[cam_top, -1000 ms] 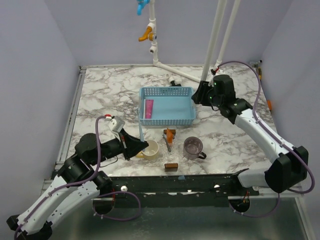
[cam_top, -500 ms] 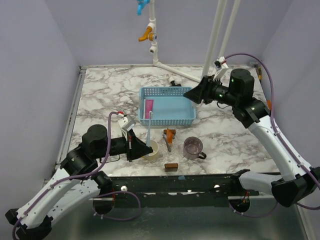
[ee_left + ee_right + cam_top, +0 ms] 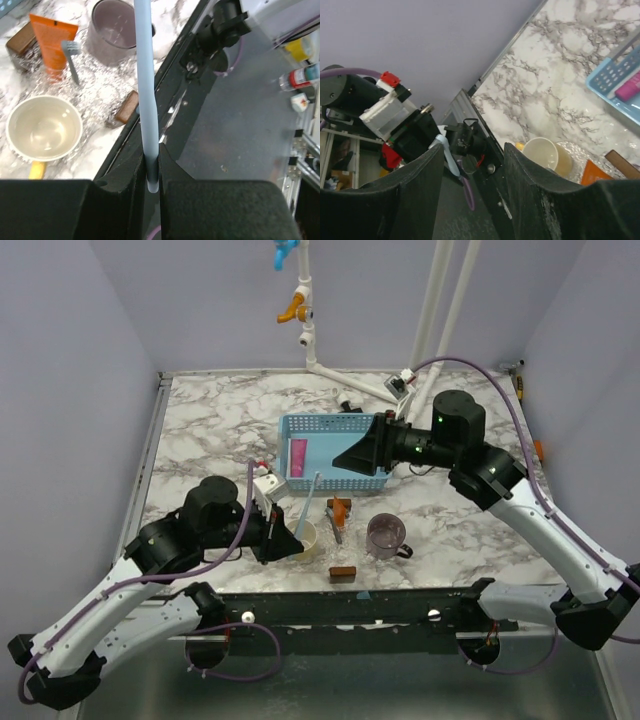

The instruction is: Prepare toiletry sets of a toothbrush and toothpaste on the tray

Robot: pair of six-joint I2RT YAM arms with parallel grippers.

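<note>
Toothbrush (image 3: 145, 100) is pinched by its very tail in my left gripper (image 3: 152, 172), jaws clamped tight, above the cream cup (image 3: 308, 540) and short of the tray (image 3: 335, 484); my right gripper (image 3: 474, 150) hangs parted and empty over that tray. Gripped so near the end, the brush could swivel or slip on the swing across; it might also clip the right gripper.

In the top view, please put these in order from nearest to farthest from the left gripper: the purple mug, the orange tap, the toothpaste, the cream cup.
1. cream cup, right beside the left gripper.
2. toothpaste, just right of the cup.
3. purple mug, farther right.
4. orange tap, on the white pipe at the back.
</note>
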